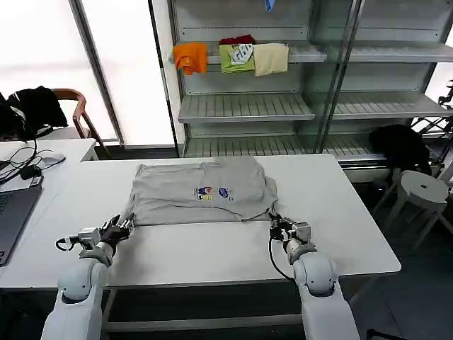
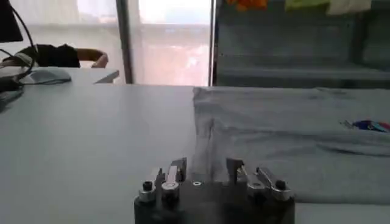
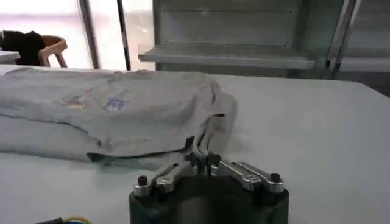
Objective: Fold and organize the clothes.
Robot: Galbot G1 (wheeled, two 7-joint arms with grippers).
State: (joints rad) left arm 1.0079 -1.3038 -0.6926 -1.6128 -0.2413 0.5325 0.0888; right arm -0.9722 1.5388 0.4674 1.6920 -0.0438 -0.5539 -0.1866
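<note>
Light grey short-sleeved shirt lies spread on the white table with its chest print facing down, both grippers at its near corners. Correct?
Not quite. The head view shows the light grey short-sleeved shirt print-up, with left gripper and right gripper at its near corners.

Both arms reach forward and low from the near side, wrists roughly level. The left gripper [image 1: 127, 225] has its fingers [image 2: 177, 170] parted. The right gripper [image 1: 273, 221] has its fingers pinched together at the tips.
</note>
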